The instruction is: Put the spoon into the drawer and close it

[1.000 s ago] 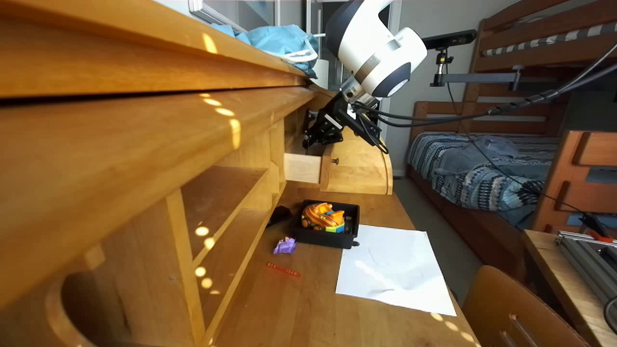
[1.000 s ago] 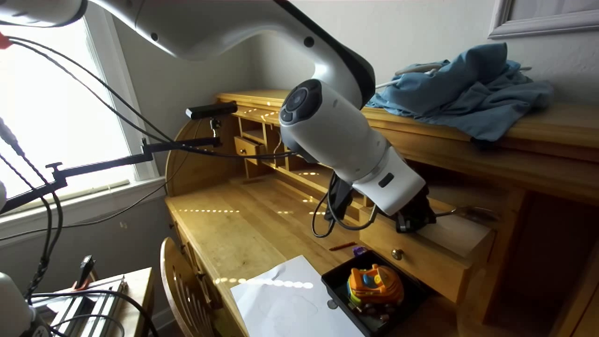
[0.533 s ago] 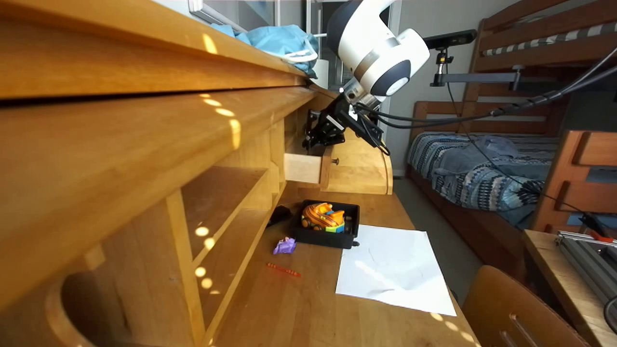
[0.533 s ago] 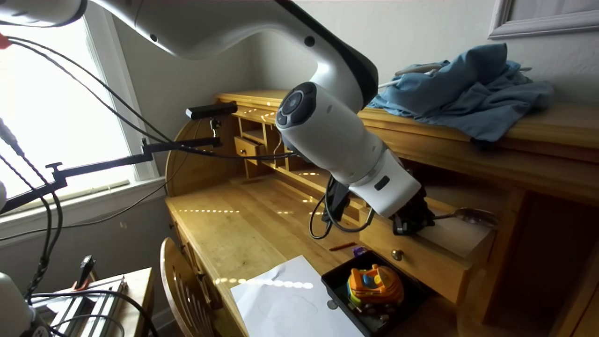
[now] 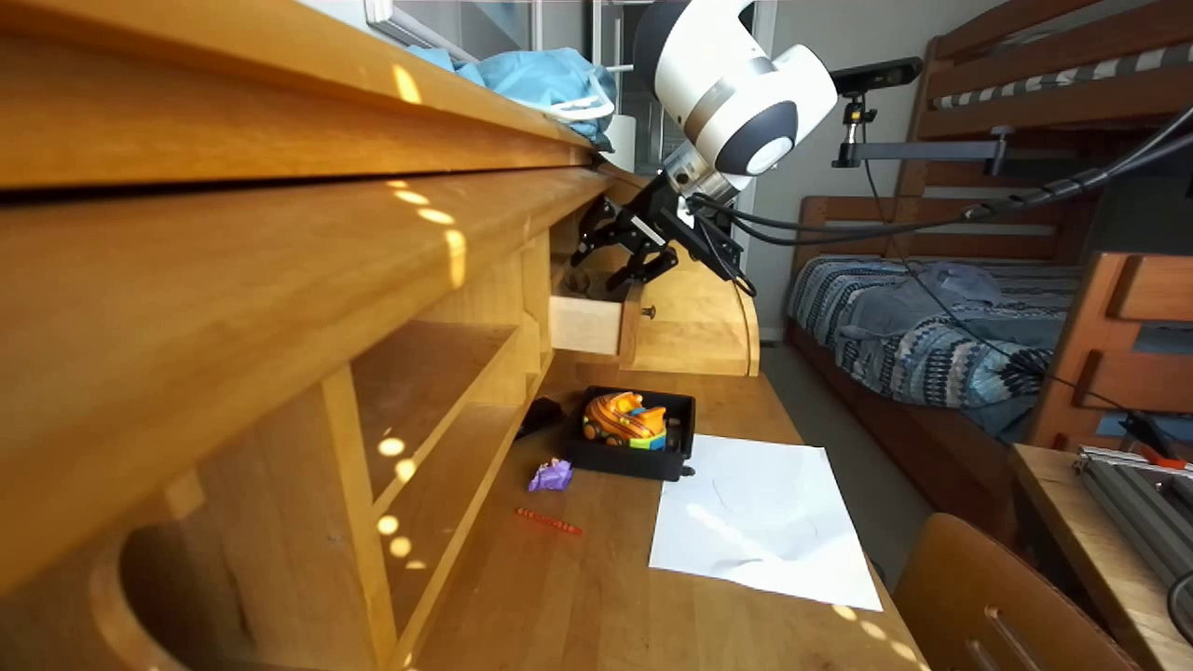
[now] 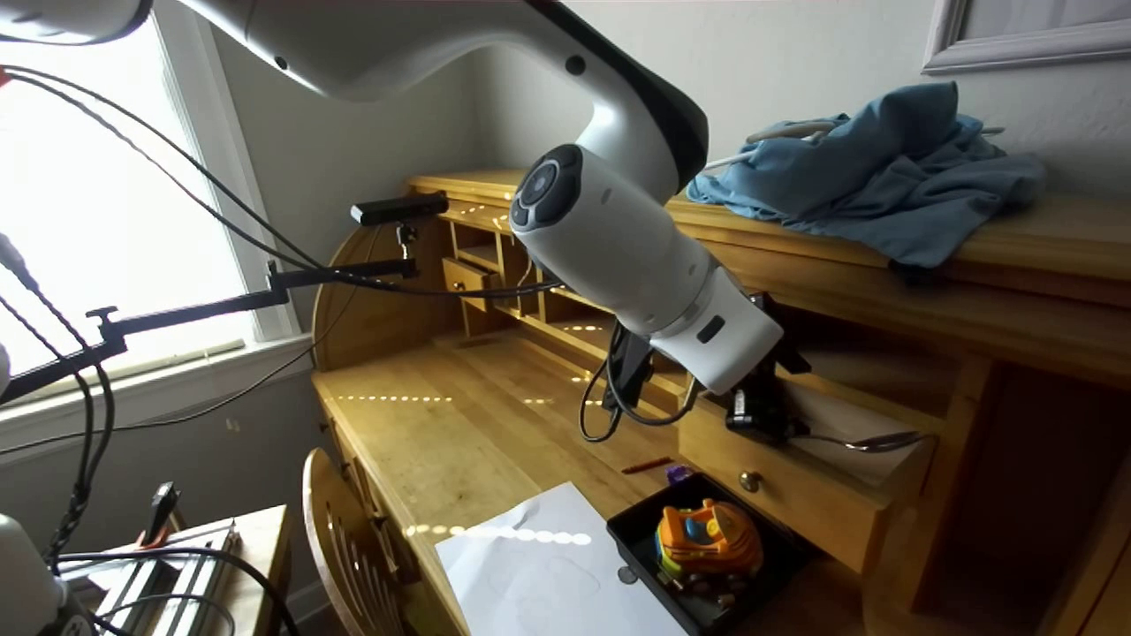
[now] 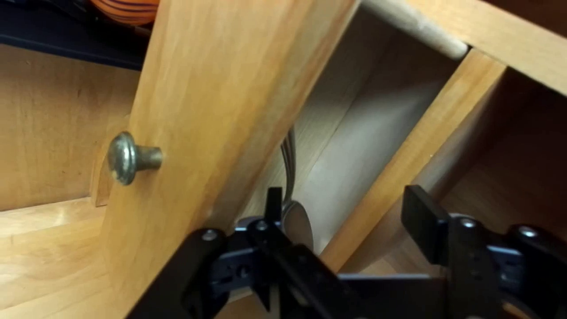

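In the wrist view, the silver metal spoon is shown only in part within the pulled-out, box-shaped drawer of light wood: above, it is lost behind the front panel, and below, it is partly covered by a black finger, so that its two ends are hard to tell apart there. In an exterior view the bowl is seen uncovered inside the drawer, while the end of the thin handle is hidden by the black two-fingered pincer; in an exterior view the drawer's inside, past its pale side wall, is too dim to be read. The jaws are spread wide, with the spoon just beside one finger; whether the two are in contact cannot be told. By the upper edge of the wrist view, an orange striped toy and a black rectangular tray are cut down to a corner. The white robot arm, its upper end cropped in both exterior views, is bent at the elbow; its last links are slanted down toward the honey-coloured wooden desk, and the pincer is held obliquely over the drawer, partly masked by the wrist in an exterior view.
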`<state>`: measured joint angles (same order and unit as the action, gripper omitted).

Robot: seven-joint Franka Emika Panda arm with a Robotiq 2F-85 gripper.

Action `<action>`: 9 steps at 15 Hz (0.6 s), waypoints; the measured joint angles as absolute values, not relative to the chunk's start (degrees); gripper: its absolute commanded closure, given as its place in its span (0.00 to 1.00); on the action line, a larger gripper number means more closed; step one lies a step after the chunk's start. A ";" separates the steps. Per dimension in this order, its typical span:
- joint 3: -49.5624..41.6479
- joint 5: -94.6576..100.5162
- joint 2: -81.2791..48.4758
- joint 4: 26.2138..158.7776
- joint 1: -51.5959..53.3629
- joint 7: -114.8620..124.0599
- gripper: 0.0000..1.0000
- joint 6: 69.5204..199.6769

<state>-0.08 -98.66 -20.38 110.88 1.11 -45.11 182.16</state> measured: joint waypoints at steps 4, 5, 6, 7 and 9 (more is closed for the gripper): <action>-0.06 -99.11 -19.52 111.77 1.25 -48.21 0.00 181.68; -0.09 -98.91 -18.48 113.17 1.19 -48.73 0.05 181.57; -0.10 -98.71 -17.41 114.55 1.14 -49.34 0.08 181.45; -0.17 -98.55 -16.25 116.04 1.12 -50.03 0.30 181.58; -0.28 -97.62 -13.93 118.64 1.10 -50.83 0.36 181.77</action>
<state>-0.28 -97.62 -13.93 118.64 1.10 -50.83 181.77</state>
